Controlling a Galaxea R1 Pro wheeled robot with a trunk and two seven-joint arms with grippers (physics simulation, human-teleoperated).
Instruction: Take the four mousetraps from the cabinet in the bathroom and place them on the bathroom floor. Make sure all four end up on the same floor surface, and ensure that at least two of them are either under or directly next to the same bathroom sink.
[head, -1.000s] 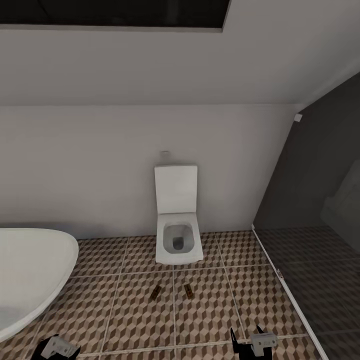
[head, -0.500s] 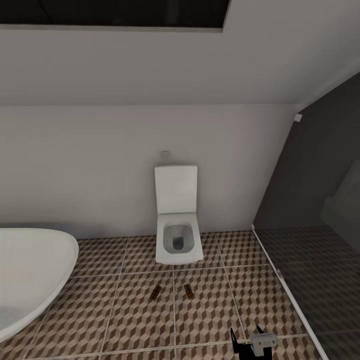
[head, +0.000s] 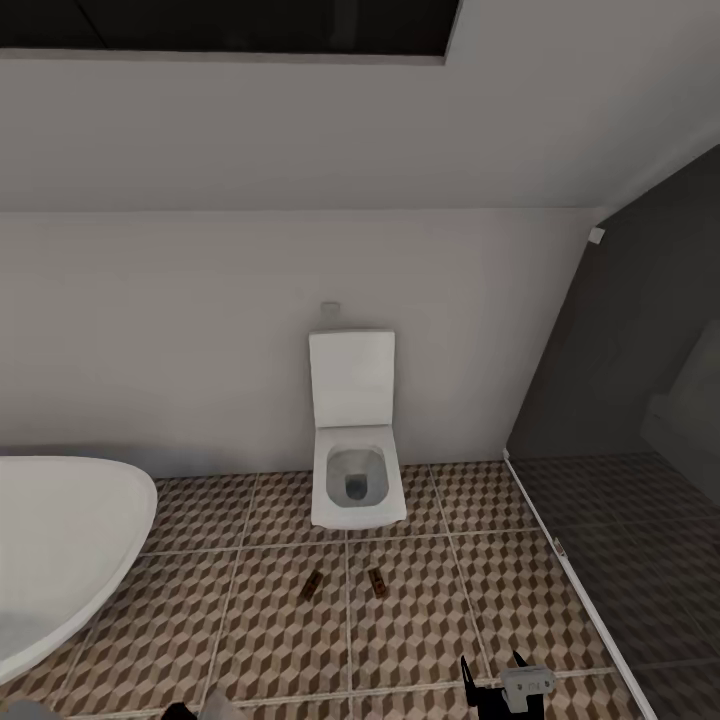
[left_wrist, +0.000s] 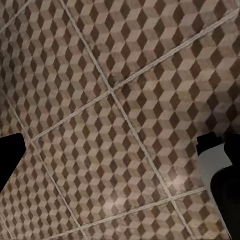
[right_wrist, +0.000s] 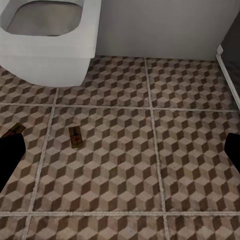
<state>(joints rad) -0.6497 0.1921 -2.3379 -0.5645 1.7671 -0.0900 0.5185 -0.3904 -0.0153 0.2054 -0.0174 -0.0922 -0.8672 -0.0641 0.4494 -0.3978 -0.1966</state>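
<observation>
Inventory, as you see it from the head cam:

- Bathroom floor (head: 420, 610): cube-pattern tiles, brown/beige/white, pale grout. Runs from the wall to the bottom edge of view.
- Mousetraps, 2 in view, both flat on the floor in front of the toilet. Left mousetrap (head: 312, 585), angled; right mousetrap (head: 376, 582), just across a grout line from it. They sit near each other, not touching. Your right wrist cam has the right one (right_wrist: 75, 138) on a bare tile, and the left one (right_wrist: 13, 130) half hidden at the frame edge behind a dark finger.
- Toilet (head: 357, 470): white, square, lid up, against the back wall. Traps lie near its front, apart from it.
- Basin/tub (head: 70, 540): white, rounded, at left; can't tell which. Well apart from the traps.
- Glass partition (head: 620, 480): dark, at right, w/ white base strip.
- Right gripper (head: 494, 680): low at bottom edge, over the floor. Fingers spread wide, nothing between them; wrist cam shows floor through the gap.
- Left gripper (left_wrist: 120, 165): fingers at opposite frame edges, spread apart, nothing held, bare tile beneath.
</observation>
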